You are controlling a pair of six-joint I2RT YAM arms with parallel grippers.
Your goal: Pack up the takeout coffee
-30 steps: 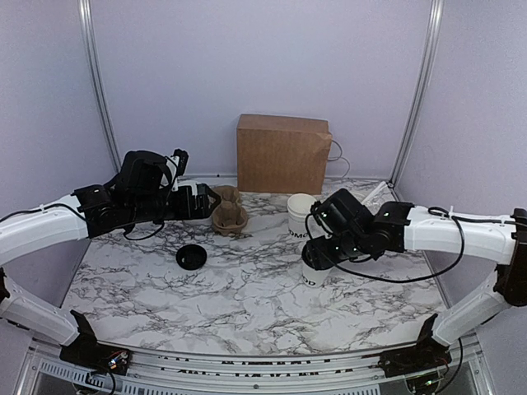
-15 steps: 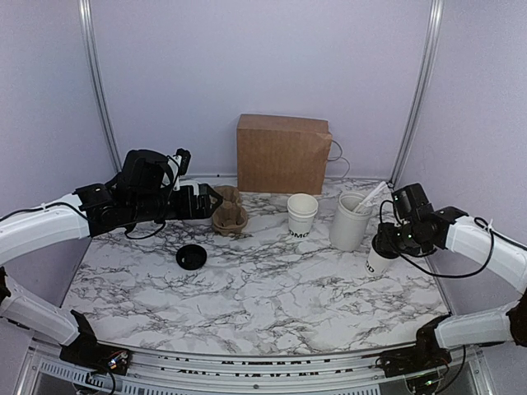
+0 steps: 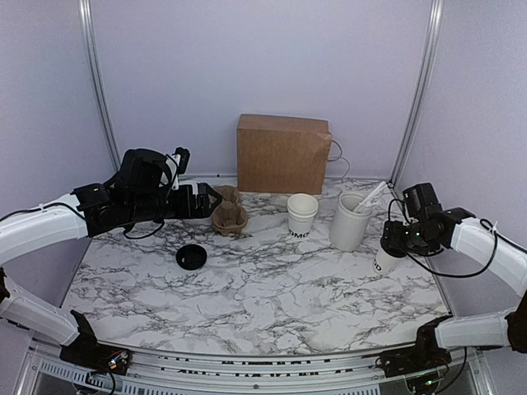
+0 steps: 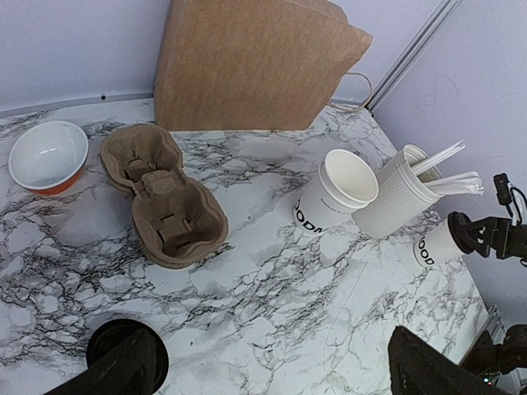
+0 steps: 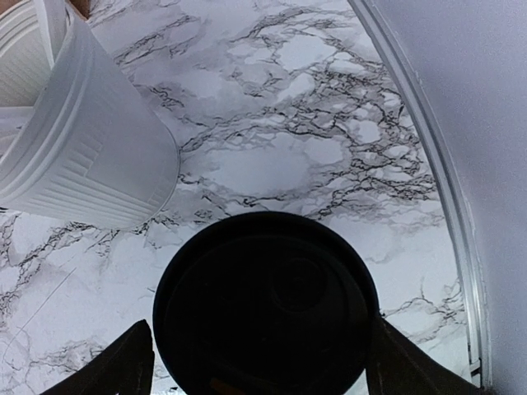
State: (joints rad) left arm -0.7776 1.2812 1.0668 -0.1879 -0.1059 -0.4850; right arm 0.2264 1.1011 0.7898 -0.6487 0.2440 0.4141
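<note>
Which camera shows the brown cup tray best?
The left wrist view. There the brown cup tray sits left of the middle, seen large from above, with its pockets easy to see. The top view shows it small and far off. The right wrist view does not show it at all.

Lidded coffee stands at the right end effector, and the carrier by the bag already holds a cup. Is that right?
Not quite: the carrier is empty, as the left wrist view shows. The lidded coffee does stand at the right end effector, and the carrier is by the bag.
</note>
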